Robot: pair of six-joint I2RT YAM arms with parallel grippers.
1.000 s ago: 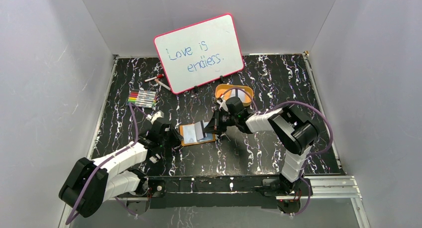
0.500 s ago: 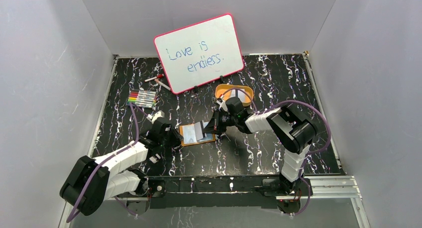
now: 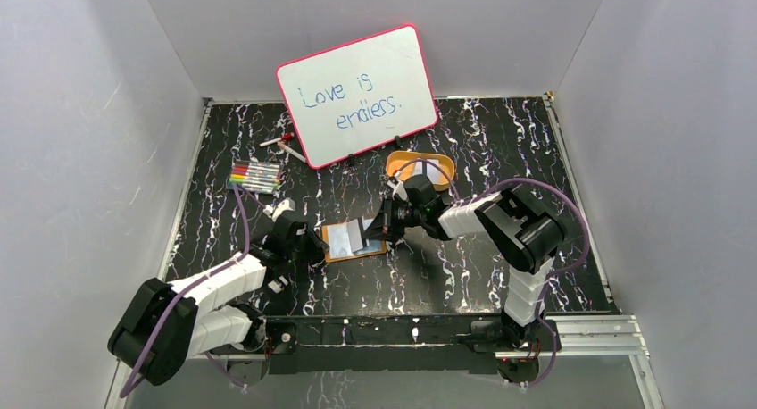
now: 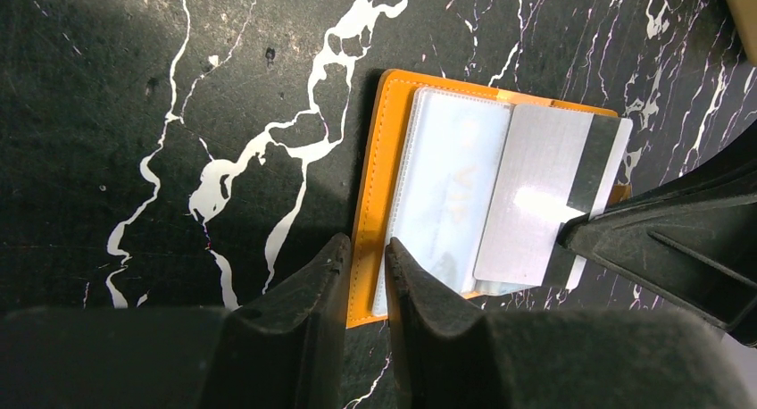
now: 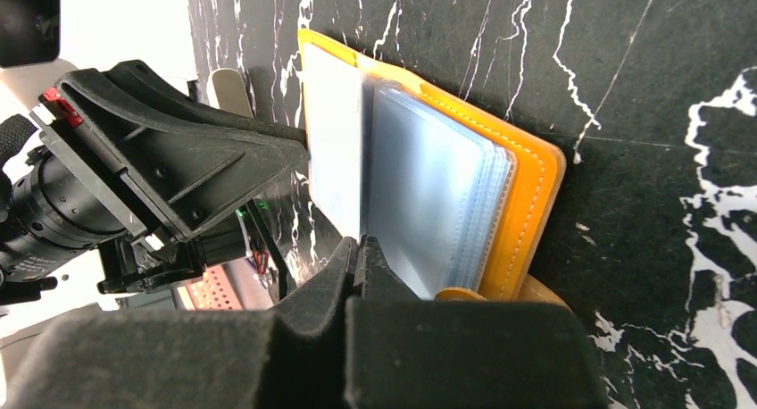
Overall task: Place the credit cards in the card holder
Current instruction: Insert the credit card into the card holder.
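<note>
The arms differ only slightly: the right elbow now stands a little more to the left than one second ago, and the right gripper point(image 3: 390, 223), pinching the grey credit card point(image 4: 536, 186), sits where it was.

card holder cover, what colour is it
Orange, with paler stitching along its edge; the card holder shows best in the left wrist view.

Handwritten in blue marker across the white face of the pink-framed whiteboard point(image 3: 357, 95): "Love is" on the upper line, "endless." on the lower line, set further right, closed with a full stop.
</note>
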